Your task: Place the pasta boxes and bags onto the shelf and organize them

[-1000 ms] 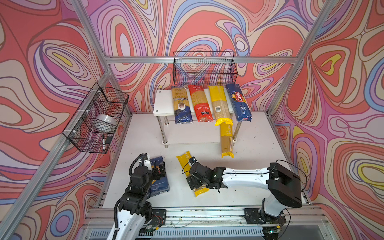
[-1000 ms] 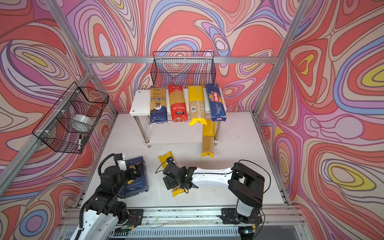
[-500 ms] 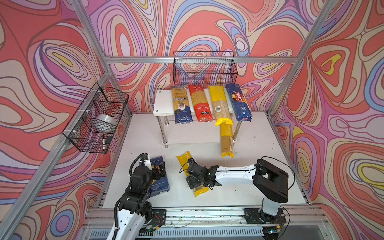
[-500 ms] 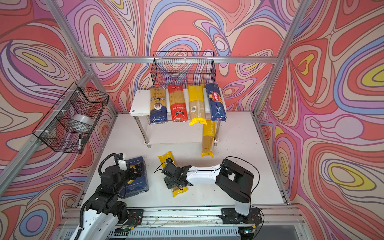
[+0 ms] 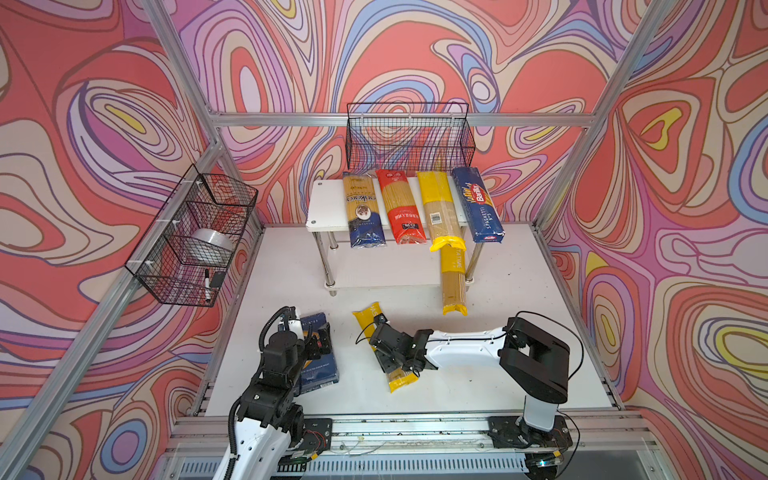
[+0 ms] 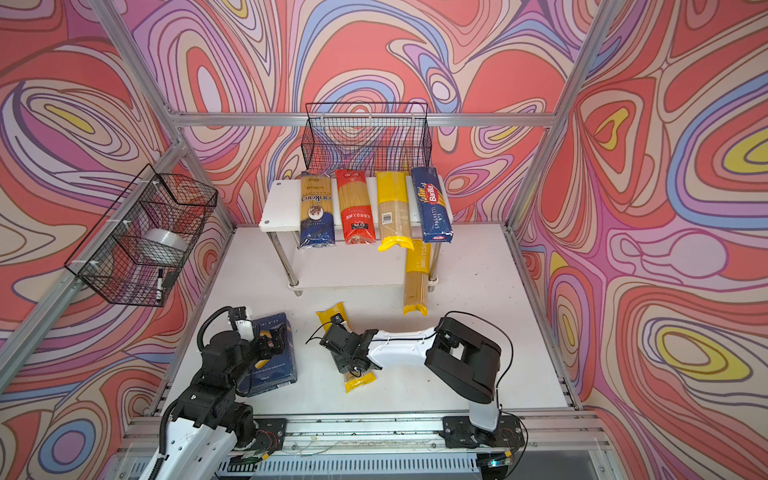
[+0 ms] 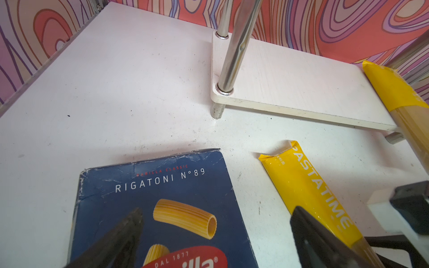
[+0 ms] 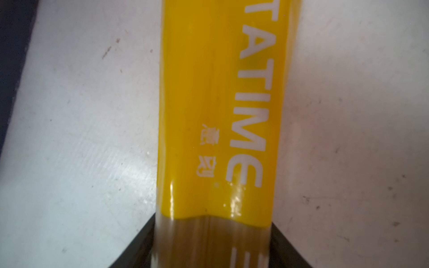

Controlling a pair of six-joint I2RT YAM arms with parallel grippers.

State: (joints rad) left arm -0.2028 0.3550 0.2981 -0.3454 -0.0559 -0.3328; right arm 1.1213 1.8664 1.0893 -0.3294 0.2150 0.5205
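1. Front yellow packet (image 5: 369, 318) lies flat and slanted on the table (image 5: 519, 311), in front of the shelf (image 5: 326, 208) and well apart from it.
2. Right gripper (image 5: 386, 353) is closing across the packet's middle. In the wrist view both fingers (image 8: 139, 250) are at its sides, and the packet looks down on the table.
3. Rigatoni box (image 7: 162, 197) lies flat on the table, near that packet on its left and not touching it.
4. Left gripper (image 7: 217, 214) hovers over the box, jaws apart, holding nothing.
5. On the shelf's top board, left to right and side by side: navy-and-gold packet (image 5: 363, 212), red packet (image 5: 401, 208), second yellow packet (image 5: 440, 208), spaghetti box (image 5: 478, 208). Their near ends overhang the front edge.
6. Third yellow packet (image 5: 452, 286) has one end on the lower board and the other sticking out past its front edge.
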